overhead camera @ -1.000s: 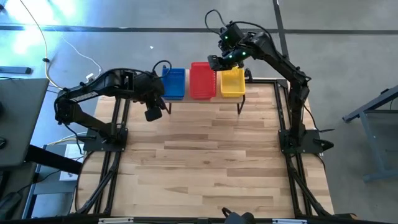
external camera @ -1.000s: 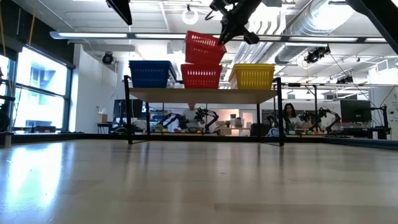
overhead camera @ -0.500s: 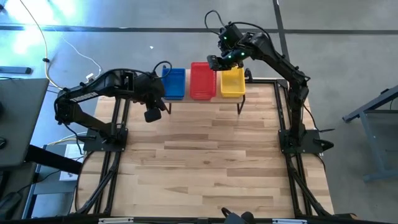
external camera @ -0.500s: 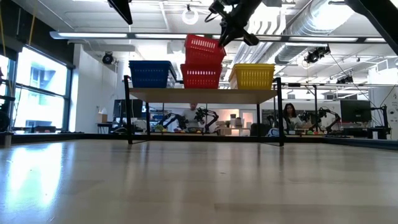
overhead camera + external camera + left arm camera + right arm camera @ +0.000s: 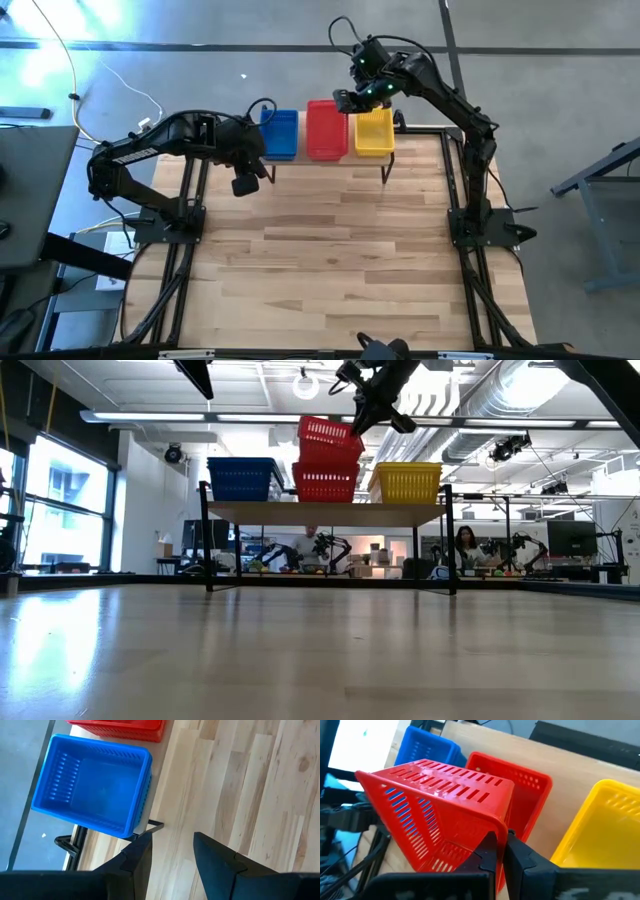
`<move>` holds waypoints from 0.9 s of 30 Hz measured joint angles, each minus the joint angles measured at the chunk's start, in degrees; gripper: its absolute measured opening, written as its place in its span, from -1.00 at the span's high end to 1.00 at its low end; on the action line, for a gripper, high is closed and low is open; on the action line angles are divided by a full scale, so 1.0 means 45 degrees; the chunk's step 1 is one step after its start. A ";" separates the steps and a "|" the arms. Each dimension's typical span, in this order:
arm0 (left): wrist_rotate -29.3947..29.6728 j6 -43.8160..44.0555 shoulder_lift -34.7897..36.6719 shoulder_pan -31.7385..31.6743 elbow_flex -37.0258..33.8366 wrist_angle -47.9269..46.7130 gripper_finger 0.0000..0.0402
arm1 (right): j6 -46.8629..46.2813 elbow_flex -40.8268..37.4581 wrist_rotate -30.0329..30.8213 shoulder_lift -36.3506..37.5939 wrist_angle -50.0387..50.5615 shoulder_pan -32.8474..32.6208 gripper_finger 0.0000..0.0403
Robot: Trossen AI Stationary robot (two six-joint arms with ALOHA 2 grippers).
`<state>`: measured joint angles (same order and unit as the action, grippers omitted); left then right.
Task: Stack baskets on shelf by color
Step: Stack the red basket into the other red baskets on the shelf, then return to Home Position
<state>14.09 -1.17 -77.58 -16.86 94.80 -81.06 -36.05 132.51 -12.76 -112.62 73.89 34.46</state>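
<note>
Right hand pinches a red basket, seemingly tilted, over the red stack.

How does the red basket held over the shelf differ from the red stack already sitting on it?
The held red basket hangs tilted, pinched at its rim by the right end effector; the shelf's red stack sits level and ungripped. The held basket is above the shelf, while the stack rests on it between the blue and yellow ones. Both are the same red mesh type.
</note>
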 joint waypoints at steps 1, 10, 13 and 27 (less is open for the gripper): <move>0.0001 0.0000 0.0000 0.0000 0.0000 0.0000 0.34 | 0.0001 0.0002 -0.0145 0.0000 0.0000 0.0010 1.00; 0.0003 -0.0126 0.0000 0.0000 0.0000 0.0073 0.34 | -0.0579 0.0005 -0.0450 0.0000 0.0010 0.0005 0.98; 0.0003 -0.0126 0.0000 0.0000 0.0000 0.0073 0.34 | -0.0597 0.0005 -0.0377 0.0000 0.0134 0.0005 0.90; 0.0003 -0.0126 0.0000 0.0000 0.0000 0.0078 0.34 | -0.0218 0.0010 0.0232 0.0005 0.0170 0.0000 0.59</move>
<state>14.11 -1.74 -77.58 -16.86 94.80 -80.71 -37.03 132.55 -11.71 -112.60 74.65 34.46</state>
